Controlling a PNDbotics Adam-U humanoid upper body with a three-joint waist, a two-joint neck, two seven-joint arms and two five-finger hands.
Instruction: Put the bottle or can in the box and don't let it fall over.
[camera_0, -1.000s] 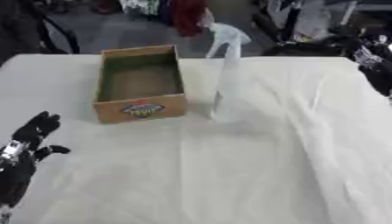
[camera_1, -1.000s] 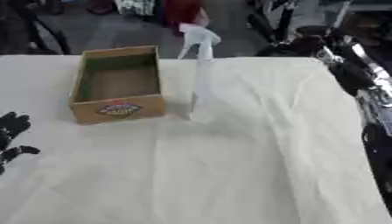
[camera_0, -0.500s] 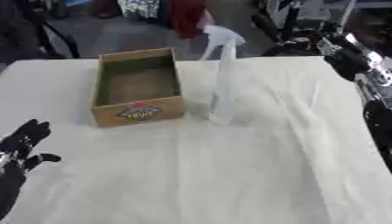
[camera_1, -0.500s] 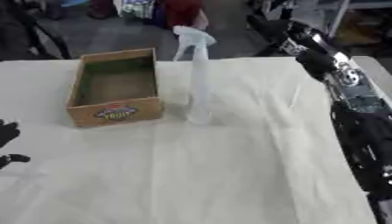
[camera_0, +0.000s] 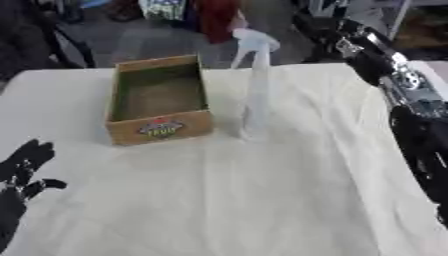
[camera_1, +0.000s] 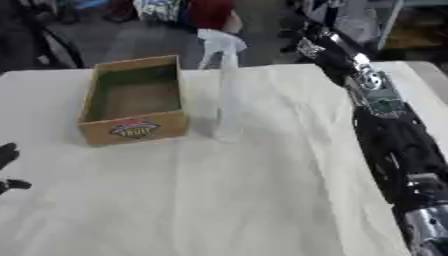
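Where the left eye view looks down: clear spray bottle (camera_0: 255, 90) upright on the cloth-covered bench (camera_0: 262, 200), just beside the right wall of the wooden box (camera_0: 159, 100), outside it, white trigger head at the top. Box open-topped, nothing visible inside, a printed label on its near wall. Left robot hand (camera_0: 24, 172) at the lower left edge — dark fingers straight and spread, holding nothing, well apart from box and bottle. Right arm (camera_0: 398, 90) stretched along the right edge from the upper corner, black with silver joints; right robot hand not made out, so released or clenched cannot be told.

Where the right eye view looks down: same bottle standing between box and right arm, touching neither arm nor hand. Only dark fingertips of the left robot hand at the left edge — again relaxed, gripping nothing.
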